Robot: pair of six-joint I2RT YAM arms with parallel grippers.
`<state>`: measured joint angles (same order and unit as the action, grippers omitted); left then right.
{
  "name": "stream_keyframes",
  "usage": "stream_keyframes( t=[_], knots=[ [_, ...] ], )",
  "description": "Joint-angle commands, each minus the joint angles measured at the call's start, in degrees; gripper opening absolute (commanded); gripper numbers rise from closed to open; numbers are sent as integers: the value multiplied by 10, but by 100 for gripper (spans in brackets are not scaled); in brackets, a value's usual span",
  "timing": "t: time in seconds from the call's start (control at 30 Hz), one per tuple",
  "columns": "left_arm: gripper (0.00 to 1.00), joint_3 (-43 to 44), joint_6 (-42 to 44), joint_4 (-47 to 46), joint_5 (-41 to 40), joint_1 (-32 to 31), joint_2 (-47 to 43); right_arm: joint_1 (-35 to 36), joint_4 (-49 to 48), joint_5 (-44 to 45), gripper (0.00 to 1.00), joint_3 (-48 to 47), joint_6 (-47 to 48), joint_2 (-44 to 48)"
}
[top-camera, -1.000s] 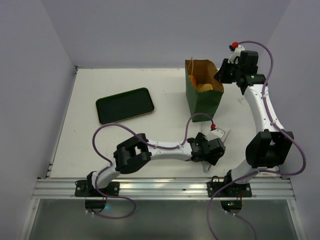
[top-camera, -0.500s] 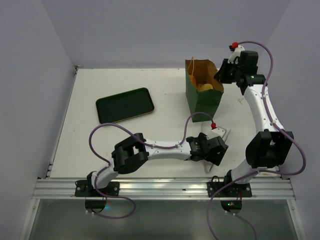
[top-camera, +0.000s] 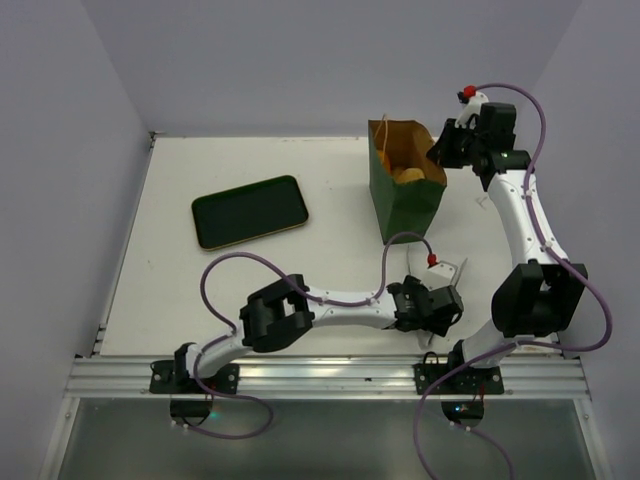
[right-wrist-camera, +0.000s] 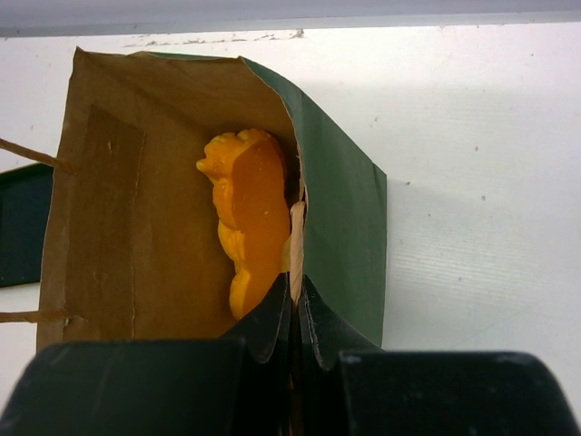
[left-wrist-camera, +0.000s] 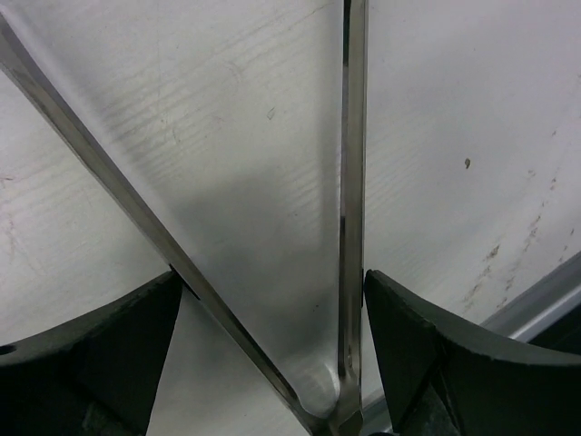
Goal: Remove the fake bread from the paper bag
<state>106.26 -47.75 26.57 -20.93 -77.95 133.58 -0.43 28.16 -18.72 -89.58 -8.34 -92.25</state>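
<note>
The paper bag (top-camera: 405, 192) stands upright at the back right, dark green outside and brown inside (right-wrist-camera: 136, 209). An orange piece of fake bread (right-wrist-camera: 250, 218) leans against its inner wall, and bread (top-camera: 408, 173) also shows from above. My right gripper (right-wrist-camera: 295, 291) is shut on the bag's rim at the twine handle, by the bag's right top edge (top-camera: 445, 150). My left gripper (top-camera: 440, 310) hovers low near the table's front edge. Its fingers (left-wrist-camera: 91, 354) stand wide on either side of metal tongs (left-wrist-camera: 351, 182) lying on the table, each tong arm close against a finger.
A dark green flat tray (top-camera: 249, 211) lies left of the middle of the table, and its edge (right-wrist-camera: 18, 222) shows beside the bag. The table's front rail (top-camera: 330, 375) runs just in front of the left gripper. Purple cables (top-camera: 230, 265) loop over both arms.
My left arm has swung right and nearer the front edge, over the tongs, and its fingers have drawn in slightly. The right gripper still holds the bag rim.
</note>
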Motion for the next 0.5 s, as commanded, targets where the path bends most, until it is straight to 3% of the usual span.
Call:
stream_keyframes(
  t=[0.0, 0.07, 0.27, 0.3, 0.47],
  knots=[
    [84, 47, -28, 57, -50, -4, 42, 0, -29, -18, 0, 3, -10, 30],
    [82, 63, -29, 76, -77, -5, 60, 0, -32, -19, 0, 6, -12, 33],
    [62, 48, -18, 111, -137, -4, 67, 0, -36, -21, 0, 11, -13, 37],
    [53, 46, -16, 120, -141, -5, 68, 0, -36, -21, 0, 12, -14, 37],
    [42, -33, -14, 131, -162, -5, 21, 0, -38, -19, 0, 15, -12, 44]
  ],
)
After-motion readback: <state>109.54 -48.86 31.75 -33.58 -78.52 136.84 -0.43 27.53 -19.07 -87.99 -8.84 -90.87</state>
